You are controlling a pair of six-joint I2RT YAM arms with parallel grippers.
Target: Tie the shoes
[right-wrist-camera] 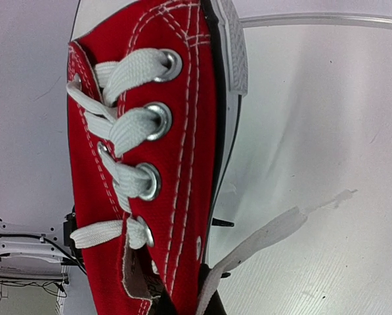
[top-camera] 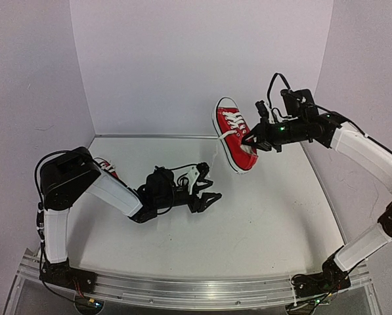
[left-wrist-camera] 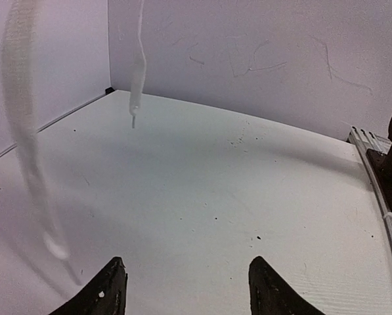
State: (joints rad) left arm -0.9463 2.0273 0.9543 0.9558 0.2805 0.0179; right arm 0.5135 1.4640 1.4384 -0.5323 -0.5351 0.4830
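At the near edge of the surface (top-camera: 261, 230) the two arm bases sit on a metal rail (top-camera: 182, 292). The left arm (top-camera: 113, 190) reaches low across the near half toward the middle. Its left tool (left-wrist-camera: 186, 262) hovers just over the surface, and its dark fingers (left-wrist-camera: 110, 292) stand moderately apart with nothing between them. Behind that arm's elbow, near the left wall, lies the second shoe (top-camera: 107, 168). Only a scrap of red canvas and white lace shows, and the arm hides the rest. Ahead of the left tool, two white lace ends (left-wrist-camera: 138, 72) dangle in the air, blurred in the wrist view, with their tips just clear of the surface. They hang from the raised shoe (top-camera: 234, 134), which is held aloft over the far right part of the surface. Its laced top faces the overhead camera and its white toe cap points up toward the back wall (top-camera: 202, 59). The right tool (top-camera: 253, 140) comes in from the right and is clamped tight on the red canvas at the shoe's open end, beside the last eyelet. One flat lace end (right-wrist-camera: 261, 243) trails past the fingers there.
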